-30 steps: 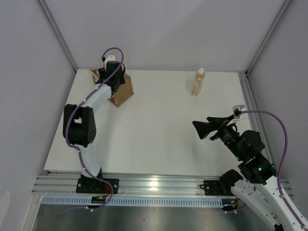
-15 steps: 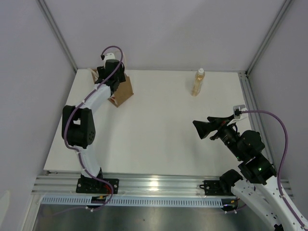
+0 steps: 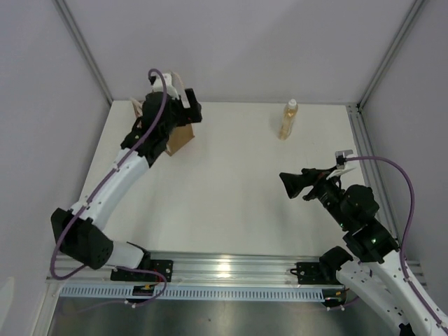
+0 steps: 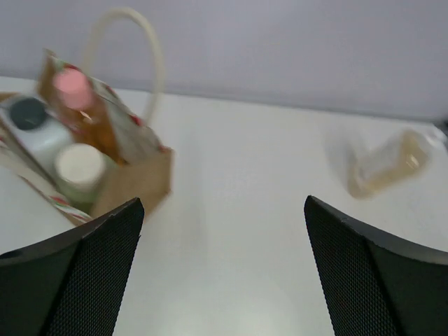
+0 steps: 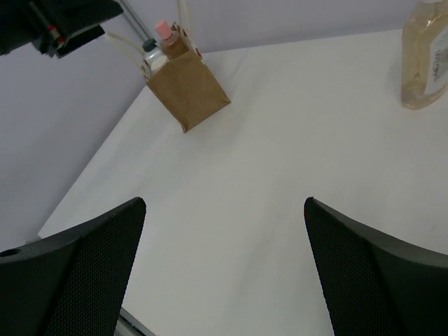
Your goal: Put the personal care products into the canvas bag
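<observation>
A small tan canvas bag held a pink-capped bottle, a black-capped bottle and a cream-topped bottle. A tall amber bottle, label unreadable, stood well right of the bag. The left claw and right claw gaped empty.

white table, grey walls — aluminium rail

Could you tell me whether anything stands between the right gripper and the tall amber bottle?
Nothing visible does; only white tabletop lies between the open right gripper and the tall amber white-capped bottle.
</observation>
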### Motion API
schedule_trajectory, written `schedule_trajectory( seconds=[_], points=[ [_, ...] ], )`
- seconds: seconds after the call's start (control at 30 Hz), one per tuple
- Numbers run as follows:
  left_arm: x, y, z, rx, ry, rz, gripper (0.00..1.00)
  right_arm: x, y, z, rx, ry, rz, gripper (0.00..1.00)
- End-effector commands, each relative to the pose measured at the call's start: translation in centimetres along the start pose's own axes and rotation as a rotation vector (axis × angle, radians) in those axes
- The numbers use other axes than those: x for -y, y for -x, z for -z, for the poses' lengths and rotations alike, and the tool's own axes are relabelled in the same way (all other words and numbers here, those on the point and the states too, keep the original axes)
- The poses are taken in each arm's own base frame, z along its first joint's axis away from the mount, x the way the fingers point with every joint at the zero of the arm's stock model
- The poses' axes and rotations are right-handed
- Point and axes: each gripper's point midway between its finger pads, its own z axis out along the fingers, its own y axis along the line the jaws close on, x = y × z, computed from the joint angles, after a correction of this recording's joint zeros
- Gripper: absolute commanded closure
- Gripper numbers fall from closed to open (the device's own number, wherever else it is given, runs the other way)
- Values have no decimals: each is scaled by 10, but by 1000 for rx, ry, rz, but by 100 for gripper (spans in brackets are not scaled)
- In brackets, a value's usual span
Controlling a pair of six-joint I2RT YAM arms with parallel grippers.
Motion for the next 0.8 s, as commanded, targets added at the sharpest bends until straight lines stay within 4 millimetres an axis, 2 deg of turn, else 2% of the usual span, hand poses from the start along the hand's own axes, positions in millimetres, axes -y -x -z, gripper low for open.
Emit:
schedule_trajectory(
  seconds=[0.0,0.03,0.07,0.1,0.13,0.17,0.2,0.23,0.27,0.33,0.37,0.4,0.43,0.47,0.5,0.57,0.67,0.7,0.77],
  points=[
    [45,-74,31,-159,-120,-32,1,9,19,-6,66,-69,15,1],
    [54,-84,39,-162,-132,-57,1,15,18,-9,66,-98,18,1],
    [71,-115,58,-196,-178,-100,1,26,20,-17,70,-169,21,1],
    [80,-121,67,-185,-203,-111,1,32,22,-21,68,-208,27,1],
    [99,-132,81,-190,-260,-119,1,43,26,-24,77,-273,35,0],
    [94,-156,92,-218,-275,-129,1,48,28,-35,58,-316,42,1],
    [105,-156,98,-193,-324,-112,1,52,30,-40,53,-348,44,1],
    [112,-174,110,-223,-375,-109,1,58,36,-45,58,-377,42,1],
    [115,-178,115,-223,-398,-95,1,62,38,-50,53,-392,42,0],
    [118,-198,131,-258,-465,-48,1,70,47,-67,52,-418,30,0],
    [125,-195,136,-251,-499,1,1,82,55,-71,68,-456,24,1],
    [116,-217,143,-295,-509,19,1,94,51,-81,48,-487,27,0],
    [131,-213,153,-284,-570,81,1,98,61,-89,73,-494,42,1],
    [137,-216,159,-288,-598,107,1,109,64,-94,73,-523,55,0],
    [136,-234,165,-321,-617,105,1,122,54,-106,40,-557,70,0],
    [148,-242,178,-354,-685,112,1,138,59,-118,47,-600,88,1],
    [141,-242,179,-328,-682,99,1,161,56,-145,36,-644,89,1],
    [136,-237,176,-293,-658,110,1,168,56,-151,42,-658,85,1],
    [130,-226,180,-238,-660,138,1,182,55,-175,54,-678,89,1]
  ],
)
